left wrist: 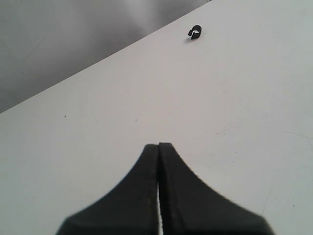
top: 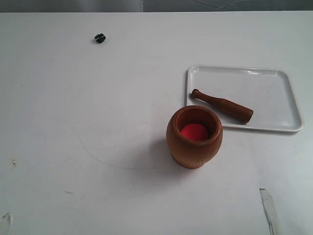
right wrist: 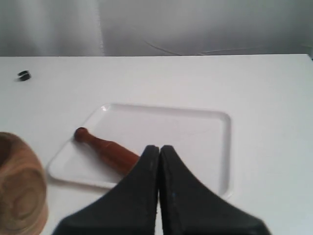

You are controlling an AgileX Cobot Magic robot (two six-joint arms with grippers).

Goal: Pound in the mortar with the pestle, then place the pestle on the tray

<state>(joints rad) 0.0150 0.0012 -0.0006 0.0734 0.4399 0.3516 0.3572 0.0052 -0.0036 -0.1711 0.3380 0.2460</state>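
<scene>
The brown wooden mortar [top: 194,136] stands upright on the table, its red bottom showing, just in front of the tray's near left corner; its side shows in the right wrist view [right wrist: 19,188]. The dark reddish pestle [top: 222,105] [right wrist: 105,149] lies flat on the white tray [top: 274,98] [right wrist: 195,132], knobbed end toward the left. My right gripper [right wrist: 159,147] is shut and empty, held back from the tray with the pestle's thick end hidden behind its fingers. My left gripper [left wrist: 159,144] is shut and empty over bare table. Neither gripper shows in the exterior view.
A tiny black object [top: 100,37] [left wrist: 195,33] [right wrist: 23,75] lies far back on the left of the white table. The table's far edge [top: 156,11] runs along the top. A pale strip [top: 269,208] lies at the front right.
</scene>
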